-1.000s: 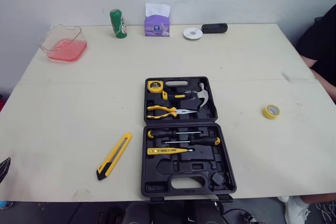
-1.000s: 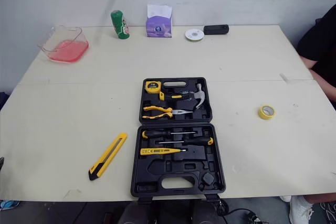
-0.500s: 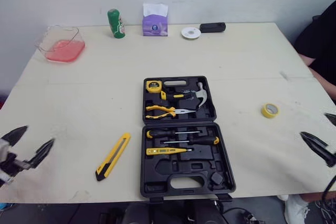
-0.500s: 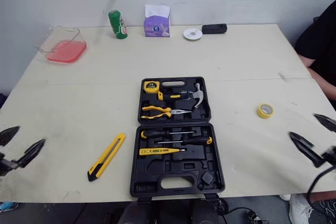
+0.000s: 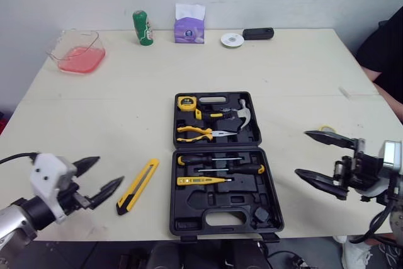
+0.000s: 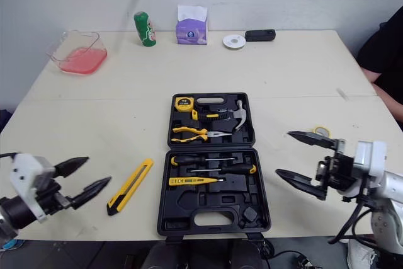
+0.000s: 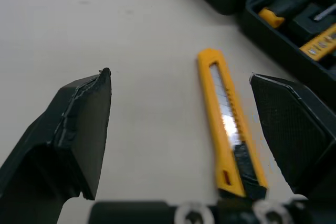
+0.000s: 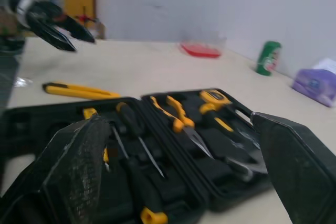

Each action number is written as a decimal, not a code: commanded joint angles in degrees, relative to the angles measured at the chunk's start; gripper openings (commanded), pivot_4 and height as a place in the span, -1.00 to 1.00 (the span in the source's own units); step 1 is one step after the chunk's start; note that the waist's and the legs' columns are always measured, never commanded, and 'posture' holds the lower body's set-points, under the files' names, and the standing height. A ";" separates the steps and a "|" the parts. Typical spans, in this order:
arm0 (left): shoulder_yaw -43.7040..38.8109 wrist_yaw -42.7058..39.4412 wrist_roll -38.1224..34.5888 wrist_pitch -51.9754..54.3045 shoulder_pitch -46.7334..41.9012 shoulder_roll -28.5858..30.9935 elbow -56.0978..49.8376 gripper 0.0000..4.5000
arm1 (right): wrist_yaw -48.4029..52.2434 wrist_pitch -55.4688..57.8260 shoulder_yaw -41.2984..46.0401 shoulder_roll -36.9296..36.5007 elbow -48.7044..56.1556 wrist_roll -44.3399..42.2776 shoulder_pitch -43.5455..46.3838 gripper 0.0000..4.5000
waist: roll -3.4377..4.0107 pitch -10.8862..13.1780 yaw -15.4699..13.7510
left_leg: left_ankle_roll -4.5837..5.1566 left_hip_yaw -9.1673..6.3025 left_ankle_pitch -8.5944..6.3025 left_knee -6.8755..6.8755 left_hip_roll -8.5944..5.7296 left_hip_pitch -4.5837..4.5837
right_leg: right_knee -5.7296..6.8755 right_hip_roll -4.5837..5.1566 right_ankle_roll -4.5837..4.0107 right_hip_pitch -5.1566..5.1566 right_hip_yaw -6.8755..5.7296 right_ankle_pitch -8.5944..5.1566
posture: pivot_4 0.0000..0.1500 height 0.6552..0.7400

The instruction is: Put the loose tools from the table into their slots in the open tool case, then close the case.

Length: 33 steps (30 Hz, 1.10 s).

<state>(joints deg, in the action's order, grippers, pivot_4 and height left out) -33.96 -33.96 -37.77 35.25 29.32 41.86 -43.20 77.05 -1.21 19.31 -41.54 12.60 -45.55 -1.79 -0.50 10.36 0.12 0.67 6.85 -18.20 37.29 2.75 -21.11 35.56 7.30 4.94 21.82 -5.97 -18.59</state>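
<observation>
Near the front edge of the bench [image 5: 94, 105] the left hand [image 5: 108, 170] is hovering spread and empty, the knife [image 5: 137, 186] lying just beside it toward the case [image 5: 189, 209], long axis slanting away from that edge. The right hand [image 5: 302, 152], also spread, is hovering beyond the case, farther off.

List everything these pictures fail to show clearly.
- Head views: the tape roll is mostly hidden behind the open right gripper.
- Head views: the empty slots in the tool case are black on black, so their shapes are hard to tell.
- Head views: the green can has a label too small to read.
- Head views: the person is cut off by the picture's edge.
</observation>
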 commanded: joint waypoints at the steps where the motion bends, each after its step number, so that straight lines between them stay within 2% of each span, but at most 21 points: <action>1: 2.90 4.23 3.17 2.38 0.08 -0.56 -2.92 0.96 | 1.78 1.24 -2.07 0.70 3.56 -1.53 0.82 1.00 | 0.00 0.00 -0.02 | -0.01 0.00 0.00 -0.03 0.00 -0.01 | -0.02 -0.01 -0.02 0.01 -0.01 -0.01 | 1.00 1.00; 8: 12.30 12.50 7.63 7.62 -0.49 -4.98 -4.68 0.96 | 4.91 2.21 -4.96 1.06 4.88 -0.79 1.25 1.00 | -0.04 0.02 -0.07 | -0.01 -0.01 -0.02 0.05 0.00 -0.08 | -0.04 -0.04 -0.06 0.01 -0.06 -0.03 | 1.00 1.00; 12: 17.47 14.34 9.64 8.99 -1.49 -6.33 -4.93 0.96 | 5.09 2.43 -4.32 0.60 4.95 0.03 0.60 1.00 | -0.04 0.02 -0.22 | 0.05 -0.03 -0.01 0.11 -0.02 -0.04 | 0.00 0.00 -0.03 -0.03 -0.06 -0.02 | 1.00 1.00; 22: 21.41 16.23 14.09 9.88 -4.57 -7.79 -1.73 0.96 | 2.20 4.71 -3.01 -0.50 9.38 -0.49 -1.71 1.00 | -0.04 0.02 -0.26 | 0.03 -0.07 -0.01 0.08 0.00 -0.05 | 0.00 0.00 -0.07 -0.02 -0.09 -0.04 | 1.00 1.00; 29: 22.19 14.70 14.64 11.19 -1.49 -7.15 0.70 0.96 | -1.20 7.61 -1.38 -1.93 14.20 -1.57 -3.10 1.00 | 0.06 -0.04 -0.14 | 0.02 -0.08 -0.01 0.05 0.01 0.00 | 0.01 -0.01 -0.08 -0.03 -0.07 -0.05 | 1.00 1.00; 30: 22.52 14.51 14.78 10.92 -1.16 -7.22 1.03 0.72 | -1.40 7.78 -1.17 -2.01 14.38 -1.50 -3.12 1.00 | 0.10 -0.06 -0.10 | 0.02 -0.07 -0.01 0.04 0.01 0.01 | 0.00 -0.01 -0.08 -0.04 -0.06 -0.05 | 1.00 1.00; 33: 23.19 14.69 14.74 11.33 -0.55 -8.08 1.96 0.19 | -1.86 8.06 -0.79 -2.14 14.42 -1.34 -2.89 1.00 | 0.19 -0.12 -0.10 | 0.02 -0.06 -0.02 0.03 0.01 0.02 | -0.01 -0.01 -0.09 -0.04 -0.07 -0.05 | 1.00 1.00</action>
<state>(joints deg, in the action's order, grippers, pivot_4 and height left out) -12.81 -18.53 -23.26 44.04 25.89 34.23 -43.91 75.45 6.73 16.63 -42.95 24.86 -45.90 -4.88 -0.31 10.24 0.02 0.69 6.79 -18.22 37.31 2.75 -21.09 35.54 7.30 4.85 21.78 -6.04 -18.64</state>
